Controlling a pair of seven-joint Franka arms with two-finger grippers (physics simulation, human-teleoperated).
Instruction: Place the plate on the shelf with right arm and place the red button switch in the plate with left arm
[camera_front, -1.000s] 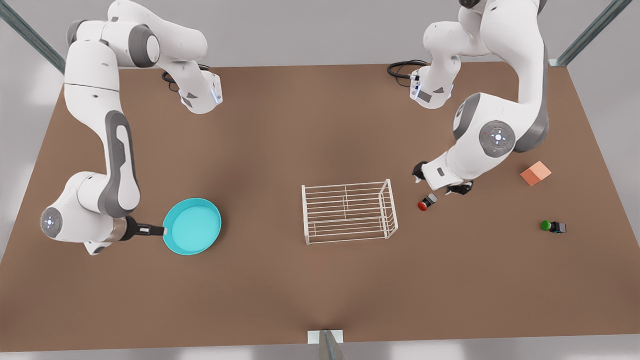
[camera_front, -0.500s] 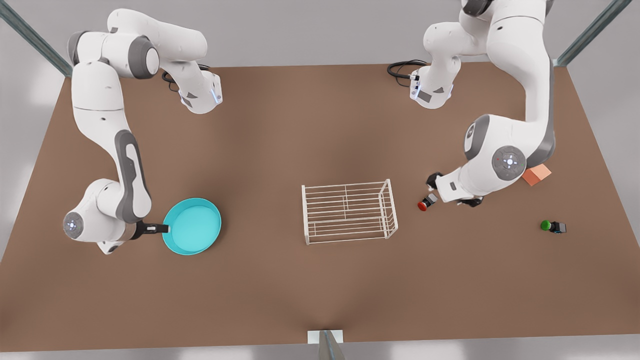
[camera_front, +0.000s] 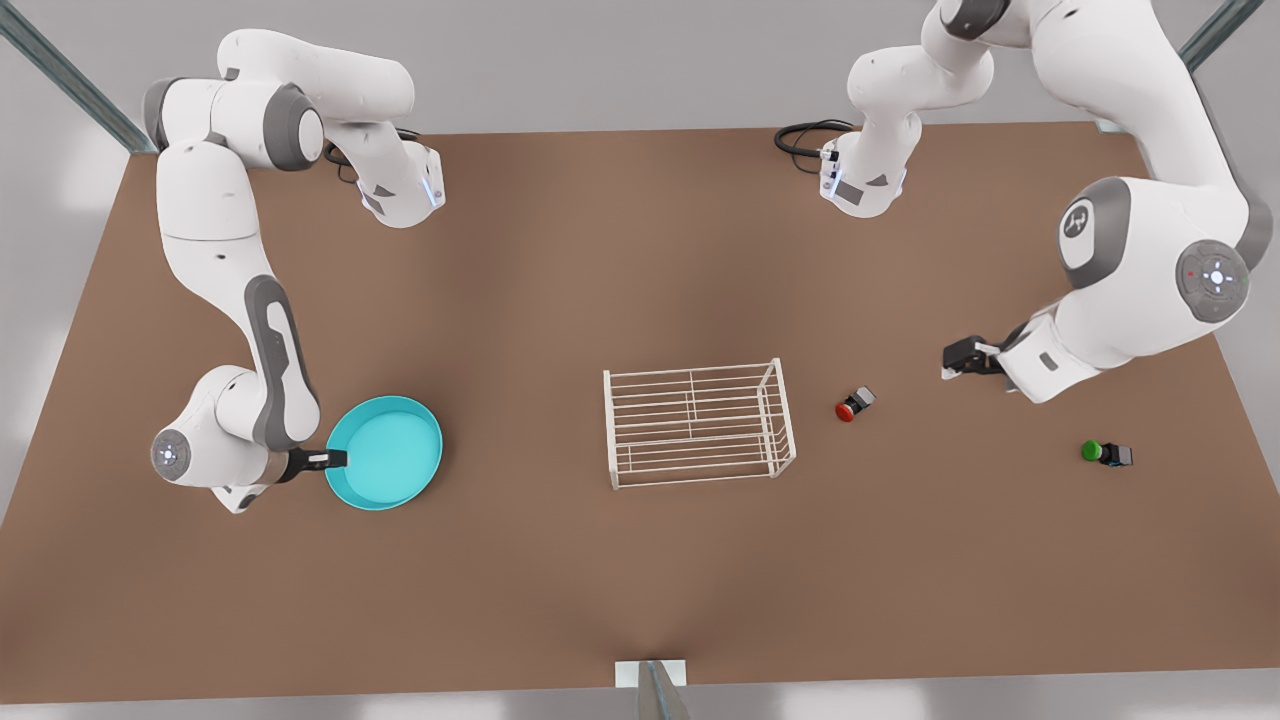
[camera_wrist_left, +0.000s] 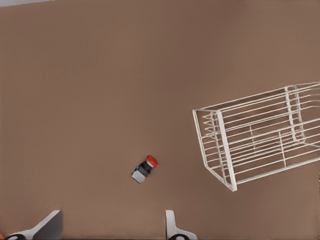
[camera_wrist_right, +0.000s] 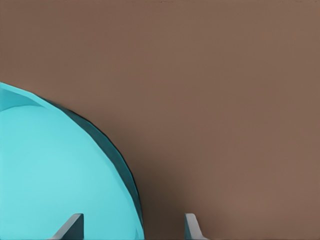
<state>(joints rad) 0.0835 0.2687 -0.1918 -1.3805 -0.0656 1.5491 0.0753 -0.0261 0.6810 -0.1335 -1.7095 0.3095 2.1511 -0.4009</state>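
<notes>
The shelf (camera_front: 698, 425) stands upright near the middle of the brown tabletop (camera_front: 620, 580), and it serves as the landmark here. Nearer the camera than the shelf, the tabletop runs bare to its front edge, wide open room.

To the front view's left of the shelf, well apart from it, lies the plate (camera_front: 385, 452), flat on the tabletop with a broad bare strip between the two. The right gripper (camera_front: 338, 459) sits at the plate's rim on the side away from the shelf. In the right wrist view its fingers (camera_wrist_right: 70, 227) stand spread: one over the turquoise inside of the plate (camera_wrist_right: 55, 175), the other over bare tabletop outside, so the rim lies between them and the gripper is open.

To the front view's right of the shelf, just beside its end frame but not touching, lies the red button switch (camera_front: 854, 403) on its side. Farther that way, and apart from the switch, hovers the left gripper (camera_front: 950, 362). In the left wrist view its fingers (camera_wrist_left: 47, 226) are spread wide and empty, with the switch (camera_wrist_left: 144, 169) and the shelf (camera_wrist_left: 260, 135) ahead of them.

Farther right still, near the tabletop's edge, lies a green button switch (camera_front: 1106, 452).
</notes>
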